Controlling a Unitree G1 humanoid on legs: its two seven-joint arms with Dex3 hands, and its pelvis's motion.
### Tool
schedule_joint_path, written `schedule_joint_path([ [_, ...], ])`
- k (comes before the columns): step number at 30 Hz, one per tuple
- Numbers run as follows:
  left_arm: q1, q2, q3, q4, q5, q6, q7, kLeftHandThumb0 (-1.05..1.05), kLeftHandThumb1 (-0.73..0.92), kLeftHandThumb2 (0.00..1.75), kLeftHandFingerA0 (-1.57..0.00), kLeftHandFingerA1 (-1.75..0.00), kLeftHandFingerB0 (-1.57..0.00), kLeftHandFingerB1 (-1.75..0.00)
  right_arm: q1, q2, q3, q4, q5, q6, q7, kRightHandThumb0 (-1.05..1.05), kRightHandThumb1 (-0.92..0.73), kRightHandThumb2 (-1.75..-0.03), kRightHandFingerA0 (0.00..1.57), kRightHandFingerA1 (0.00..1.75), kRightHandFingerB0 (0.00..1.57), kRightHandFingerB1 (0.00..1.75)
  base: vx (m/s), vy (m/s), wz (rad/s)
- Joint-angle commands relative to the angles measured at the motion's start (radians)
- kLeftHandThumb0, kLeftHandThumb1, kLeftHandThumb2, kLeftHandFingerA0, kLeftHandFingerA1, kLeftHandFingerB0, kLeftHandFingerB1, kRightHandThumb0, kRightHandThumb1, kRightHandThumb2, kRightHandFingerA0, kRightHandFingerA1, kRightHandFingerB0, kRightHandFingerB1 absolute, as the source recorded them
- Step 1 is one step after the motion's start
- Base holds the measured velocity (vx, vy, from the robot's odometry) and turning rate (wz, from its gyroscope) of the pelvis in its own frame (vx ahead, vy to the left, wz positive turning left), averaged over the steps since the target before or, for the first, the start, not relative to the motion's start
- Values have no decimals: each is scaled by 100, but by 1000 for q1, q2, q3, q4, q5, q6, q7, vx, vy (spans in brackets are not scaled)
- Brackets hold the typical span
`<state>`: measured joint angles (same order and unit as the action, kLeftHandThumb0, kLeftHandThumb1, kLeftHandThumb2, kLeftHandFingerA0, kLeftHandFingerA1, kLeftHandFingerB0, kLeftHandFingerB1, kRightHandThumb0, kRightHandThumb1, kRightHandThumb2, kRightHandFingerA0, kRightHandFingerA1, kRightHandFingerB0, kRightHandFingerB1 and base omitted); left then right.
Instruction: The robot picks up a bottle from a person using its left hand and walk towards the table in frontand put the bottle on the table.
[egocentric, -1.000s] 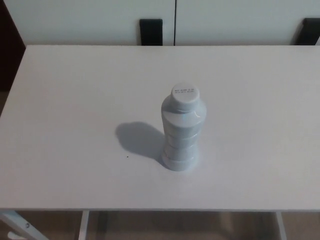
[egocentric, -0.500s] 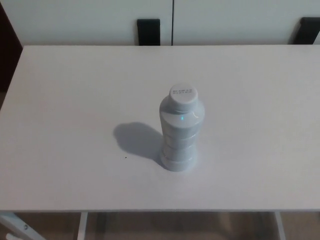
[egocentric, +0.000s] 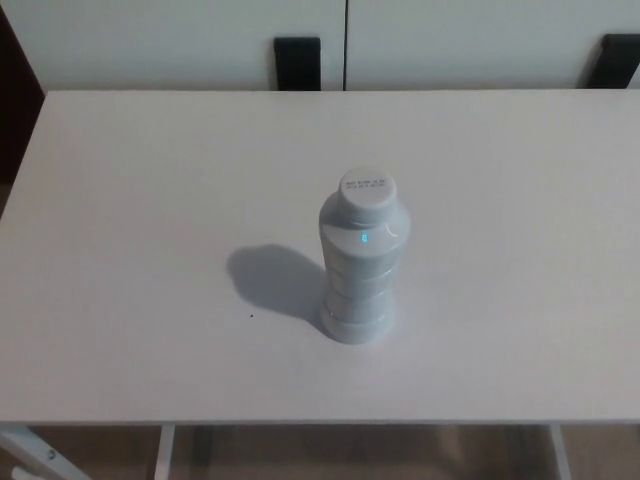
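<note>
1. While I watch via head cam, grey bottle (egocentric: 360, 265) stands upright on white surface (egocentric: 150, 200), approx mid-surface, white cap (egocentric: 367, 193) on top
2. Its shadow (egocentric: 272, 278) falls toward robot's left
3. Neither robot hand in frame, so I can't tell L/R state

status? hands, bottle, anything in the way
Neither robot hand in view. Bottle upright on the table, cap on, nothing holding it. Nothing else on the tabletop.

One head camera looks steeply down from the near edge onto the white table (egocentric: 130, 250), facing the far wall (egocentric: 180, 40).
</note>
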<state>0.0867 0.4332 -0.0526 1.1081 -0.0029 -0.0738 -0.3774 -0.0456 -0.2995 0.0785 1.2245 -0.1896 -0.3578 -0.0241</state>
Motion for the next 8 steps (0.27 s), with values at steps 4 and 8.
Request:
schedule_joint_path([
  [4, -68, 11, -29, 162, 98, -106, 173, -71, 84, 66, -29, -51, -26, -35, 4, -12, -29, 10, 15, 12, 19, -41, -72, -62, 67, 47, 55, 41, 0, 0, 0],
  [8, -85, 14, -29, 177, 108, -118, 178, -70, 84, 65, -27, -49, -24, -35, -3, -6, -35, 6, 14, 18, 19, -41, -72, -62, 66, 46, 55, 41, 0, 0, 0],
])
